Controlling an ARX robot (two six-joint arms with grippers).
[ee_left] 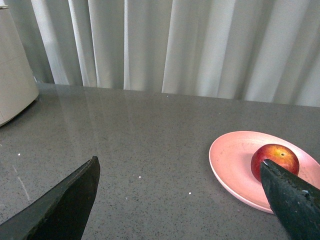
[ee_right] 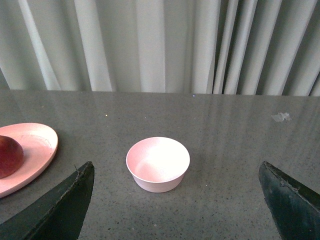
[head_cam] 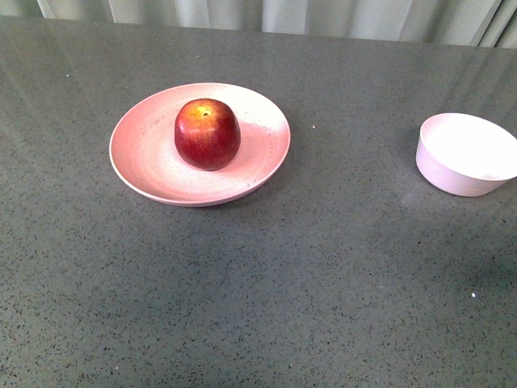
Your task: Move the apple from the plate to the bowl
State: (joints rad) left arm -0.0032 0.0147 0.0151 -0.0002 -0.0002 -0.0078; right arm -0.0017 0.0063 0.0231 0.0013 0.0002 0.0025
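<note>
A glossy dark red apple (head_cam: 208, 133) with a yellow patch at its stem rests upright in the middle of the salmon-pink plate (head_cam: 141, 153), left of centre on the table. The pale pinkish-white bowl (head_cam: 467, 153) stands empty at the far right edge of the front view. Neither arm shows in the front view. In the left wrist view my left gripper (ee_left: 180, 170) is open, well short of the plate (ee_left: 232, 162) and apple (ee_left: 275, 159). My right gripper (ee_right: 175, 172) is open, with the bowl (ee_right: 158, 164) ahead between its fingers.
The grey speckled tabletop (head_cam: 266, 291) runs back to pale curtains (head_cam: 258, 14). A whitish rounded object (ee_left: 15, 85) stands at the table's far edge in the left wrist view. The plate's edge (ee_right: 37, 145) with part of the apple (ee_right: 10, 156) shows beside the bowl in the right wrist view.
</note>
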